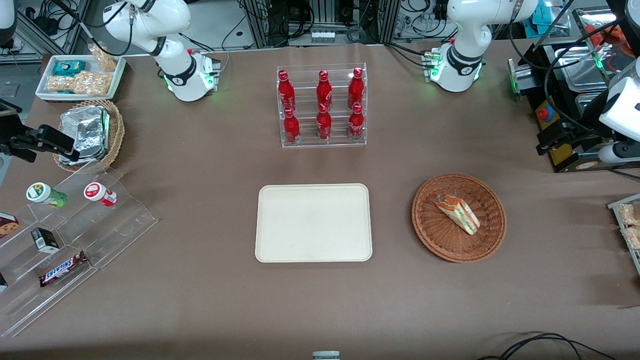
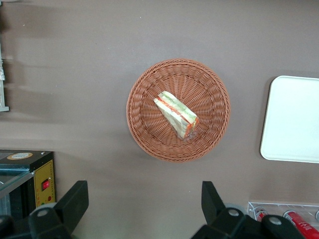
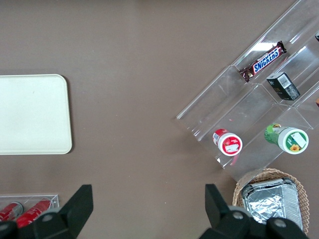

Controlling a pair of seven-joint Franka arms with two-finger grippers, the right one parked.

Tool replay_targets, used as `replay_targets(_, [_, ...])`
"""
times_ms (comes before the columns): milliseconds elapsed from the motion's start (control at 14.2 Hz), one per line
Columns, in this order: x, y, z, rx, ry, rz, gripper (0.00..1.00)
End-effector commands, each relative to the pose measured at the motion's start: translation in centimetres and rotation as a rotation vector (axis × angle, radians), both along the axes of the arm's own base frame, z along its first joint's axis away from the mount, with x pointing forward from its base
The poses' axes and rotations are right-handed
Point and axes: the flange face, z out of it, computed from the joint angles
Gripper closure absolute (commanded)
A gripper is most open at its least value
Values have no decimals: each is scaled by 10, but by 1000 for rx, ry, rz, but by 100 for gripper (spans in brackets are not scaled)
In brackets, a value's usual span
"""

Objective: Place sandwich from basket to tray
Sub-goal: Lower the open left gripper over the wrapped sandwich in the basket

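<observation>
While the sandwich (image 1: 457, 213) lies on its side in the round brown basket (image 1: 430, 235), the gripper (image 2: 144, 201) hangs high above the table with its two black fingers (image 2: 75, 201) wide apart and nothing between them. Its spot in the front view cannot be told. Both fingers are well clear of the basket. Beside the basket, toward the parked arm's end of the table, sits the cream tray (image 1: 313, 222), not touching it. A clear rack of red bottles (image 1: 322, 105) stands farther from the front camera than the tray.

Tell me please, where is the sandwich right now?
The sandwich lies in the basket, beside the tray; the open claw hangs above them.
</observation>
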Motion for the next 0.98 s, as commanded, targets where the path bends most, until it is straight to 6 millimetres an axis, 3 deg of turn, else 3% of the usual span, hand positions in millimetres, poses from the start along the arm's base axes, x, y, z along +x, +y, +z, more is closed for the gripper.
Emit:
replay_targets(0, [3, 0, 5, -10, -10, 8, 0])
replay_targets(632, [-4, -1, -12, -3, 72, 11, 0])
replay_targets(912, [-3, -1, -50, 6, 130, 17, 0])
